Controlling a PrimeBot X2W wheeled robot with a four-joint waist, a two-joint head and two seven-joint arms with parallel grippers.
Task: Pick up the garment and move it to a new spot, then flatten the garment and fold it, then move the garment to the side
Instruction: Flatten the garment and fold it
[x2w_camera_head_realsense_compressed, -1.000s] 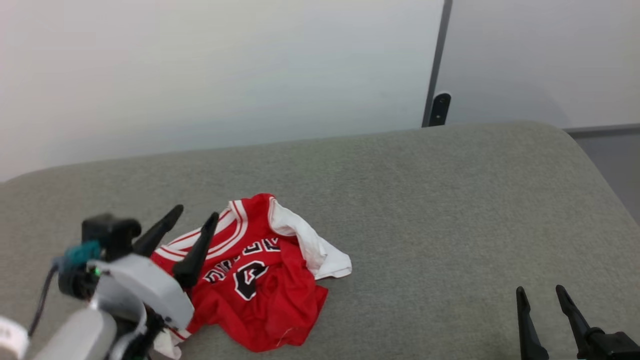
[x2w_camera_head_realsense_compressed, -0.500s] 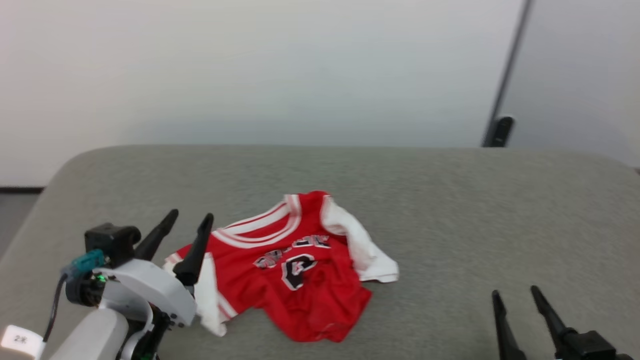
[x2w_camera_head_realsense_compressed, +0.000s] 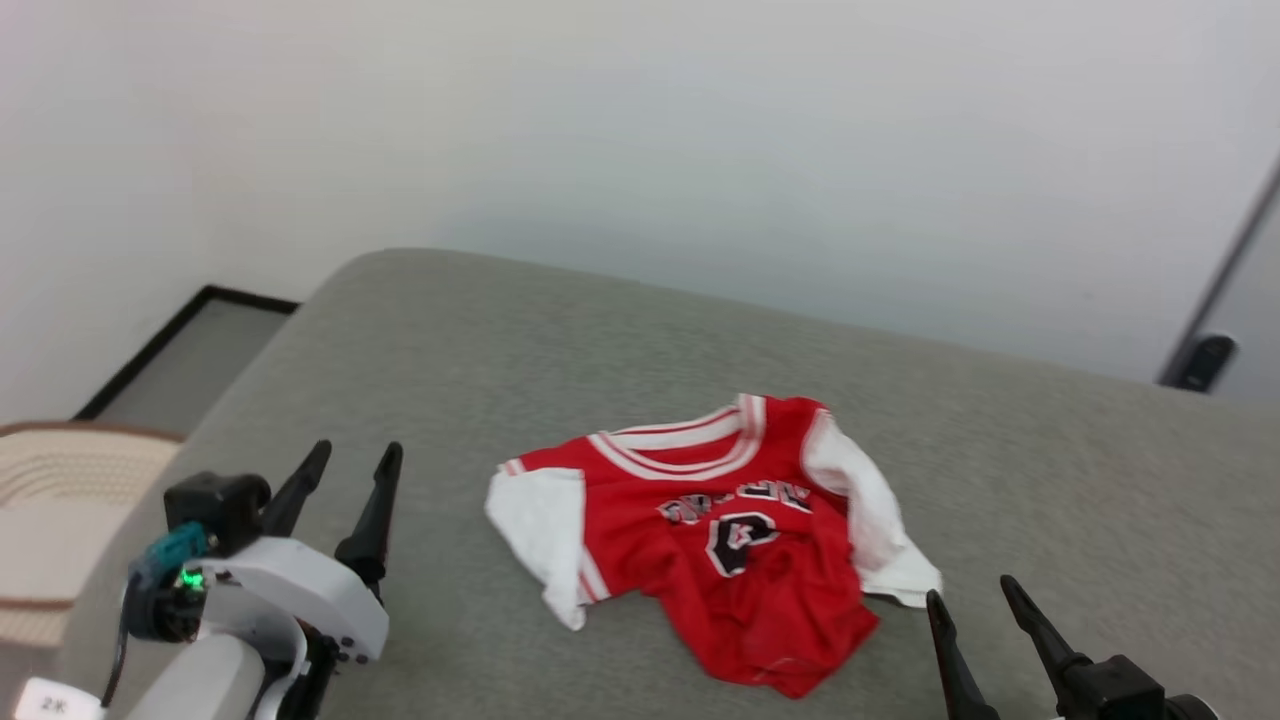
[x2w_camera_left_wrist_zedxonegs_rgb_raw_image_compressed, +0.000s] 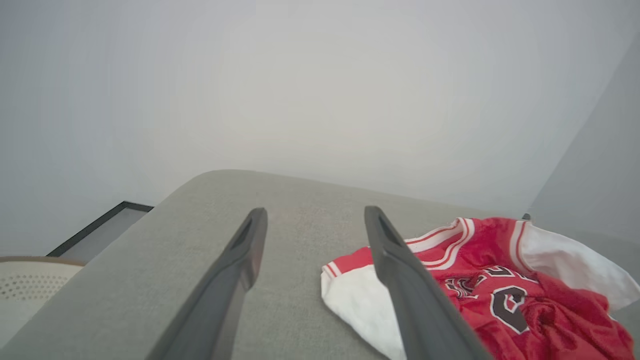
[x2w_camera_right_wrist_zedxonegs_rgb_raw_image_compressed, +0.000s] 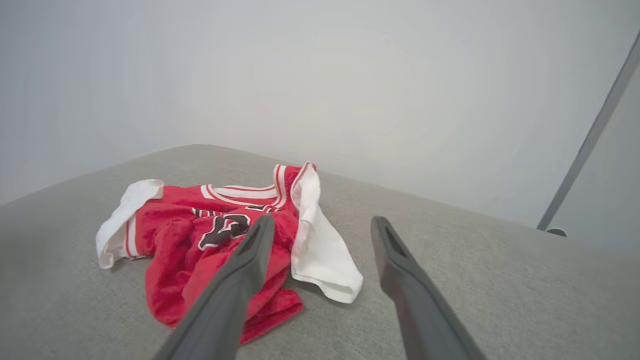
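garment (x2w_camera_head_realsense_compressed: 735, 545) rumpled on grey cushion (x2w_camera_head_realsense_compressed: 560, 340) | left claw (x2w_camera_head_realsense_compressed: 357, 447), right claw (x2w_camera_head_realsense_compressed: 968, 588) apart, empty | beige ribbed object (x2w_camera_head_realsense_compressed: 60, 480) leftward

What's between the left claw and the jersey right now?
Only bare grey cushion. In the head view the open left claw stands apart from the jersey, with nothing lying on the stretch between them.

Soft, even, fairly bright light falls from above; the garment (x2w_camera_right_wrist_zedxonegs_rgb_raw_image_compressed: 220, 240) throws just a thin shadow along its lower hem. The head view is slightly smeared, the chest lettering fuzzy. In both wrist views the wall (x2w_camera_left_wrist_zedxonegs_rgb_raw_image_compressed: 320, 100) dims toward the corners, the padded surface (x2w_camera_left_wrist_zedxonegs_rgb_raw_image_compressed: 300, 200) bows, and the left gripper (x2w_camera_left_wrist_zedxonegs_rgb_raw_image_compressed: 315, 210) and right gripper (x2w_camera_right_wrist_zedxonegs_rgb_raw_image_compressed: 323, 218) blur near the bottom edge.
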